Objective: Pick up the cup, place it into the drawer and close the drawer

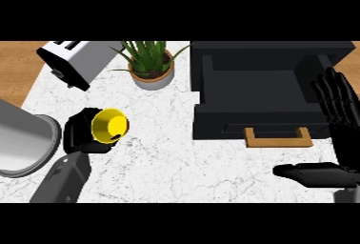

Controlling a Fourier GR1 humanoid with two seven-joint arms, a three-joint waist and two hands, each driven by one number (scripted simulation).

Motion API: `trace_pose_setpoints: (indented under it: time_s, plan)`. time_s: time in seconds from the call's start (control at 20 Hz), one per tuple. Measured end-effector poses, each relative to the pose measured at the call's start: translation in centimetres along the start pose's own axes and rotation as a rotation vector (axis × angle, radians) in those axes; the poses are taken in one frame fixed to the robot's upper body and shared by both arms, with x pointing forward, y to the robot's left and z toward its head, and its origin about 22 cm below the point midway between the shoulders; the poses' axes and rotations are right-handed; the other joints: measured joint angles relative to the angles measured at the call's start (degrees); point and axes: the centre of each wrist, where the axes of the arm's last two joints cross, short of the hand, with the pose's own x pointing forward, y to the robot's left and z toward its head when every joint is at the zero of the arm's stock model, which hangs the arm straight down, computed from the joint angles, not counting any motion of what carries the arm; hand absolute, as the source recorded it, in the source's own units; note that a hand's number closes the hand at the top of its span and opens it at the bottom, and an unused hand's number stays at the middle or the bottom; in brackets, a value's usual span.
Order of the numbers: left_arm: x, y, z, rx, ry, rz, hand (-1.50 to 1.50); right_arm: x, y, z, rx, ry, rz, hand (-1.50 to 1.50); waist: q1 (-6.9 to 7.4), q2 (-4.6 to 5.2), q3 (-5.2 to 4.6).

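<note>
The yellow cup (110, 126) is standing about upright over the white marble counter (162, 157), its mouth facing the view, with the left hand (83, 133) curling round it from the left. Well off to the right, the black drawer (262, 97) is standing open, its wooden handle (278, 137) facing forward. The right hand (337, 124) is resting beside the drawer with fingers straight and spread, holding nothing. A potted plant (150, 64) and a toaster (76, 62) are sitting behind the cup
</note>
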Motion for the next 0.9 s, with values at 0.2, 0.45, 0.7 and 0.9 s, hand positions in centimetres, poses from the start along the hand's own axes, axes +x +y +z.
trace_pose_setpoints:
  time_s: [0.2,0.45,0.7,0.9]
  plan:
    - [0.7,-3.2,-3.5,-0.094,-0.045,0.022,1.50,-0.5,-0.8,0.0,-0.008,0.002,0.004,-1.50,0.45,-0.20,0.08]
    - [3.0,-7.0,-7.4,-0.201,-0.119,-0.002,1.50,0.2,-1.0,0.4,-0.017,0.009,0.009,-1.50,0.75,-0.41,0.11]
    - [5.9,-13.1,-11.0,-0.273,-0.154,-0.008,1.50,-0.1,-1.0,0.1,-0.018,0.014,0.009,-1.50,0.90,-0.42,0.11]
    - [8.5,-17.5,-12.6,-0.329,-0.160,-0.030,1.50,0.3,-1.2,0.2,-0.014,0.019,0.006,-1.50,0.61,-0.38,0.10]
